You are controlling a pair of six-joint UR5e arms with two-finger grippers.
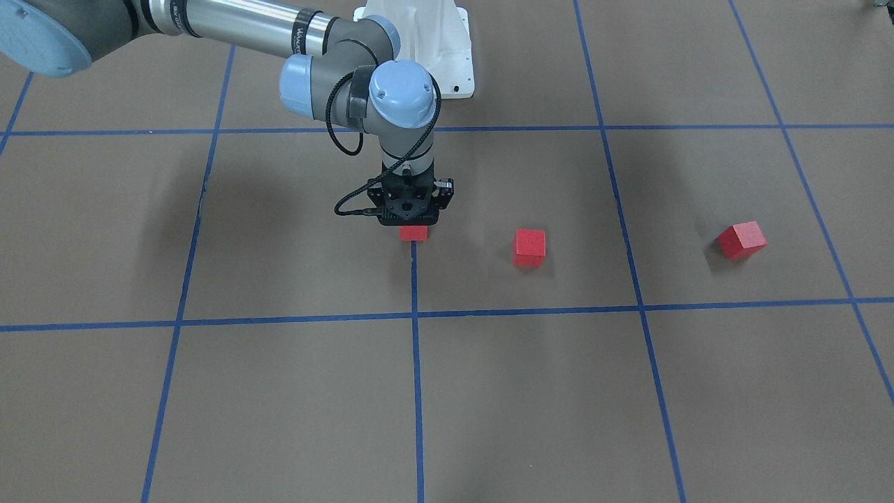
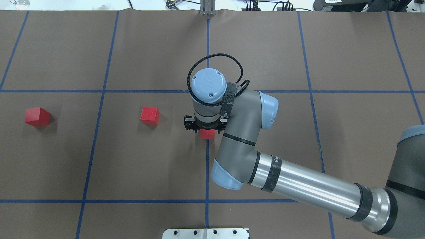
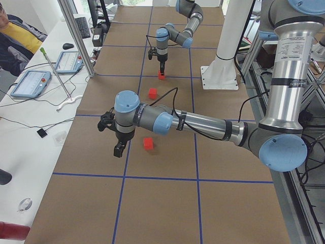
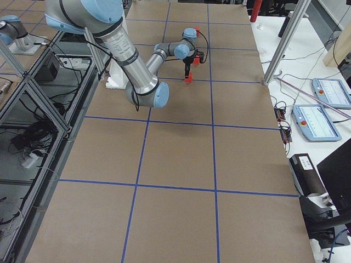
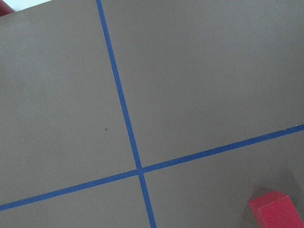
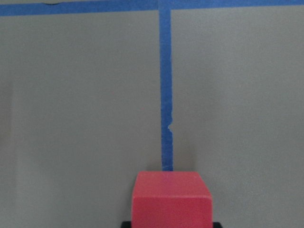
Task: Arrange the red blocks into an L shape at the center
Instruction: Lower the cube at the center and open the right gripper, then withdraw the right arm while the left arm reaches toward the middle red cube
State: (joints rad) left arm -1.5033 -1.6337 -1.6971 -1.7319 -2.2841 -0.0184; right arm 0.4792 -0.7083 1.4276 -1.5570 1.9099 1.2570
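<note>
At table centre, on the blue tape line [image 2: 207, 166], the right gripper [image 2: 206, 130] is opening over one red block [image 2: 207, 133]. Toward nine o'clock lie the nearer block [image 2: 149, 115] and the farther block [image 2: 37, 116]. These look like light, rigid, matte cubes, best pinched across opposite flat faces. How wide the left gripper [image 3: 118, 150] stands cannot be told.

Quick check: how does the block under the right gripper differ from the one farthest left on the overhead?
The center block sits under the right gripper, on the blue line; the far block lies free, inside a grid square. The center block is square to the grid; the far block is turned at an angle. Both are small plain red cubes.
</note>
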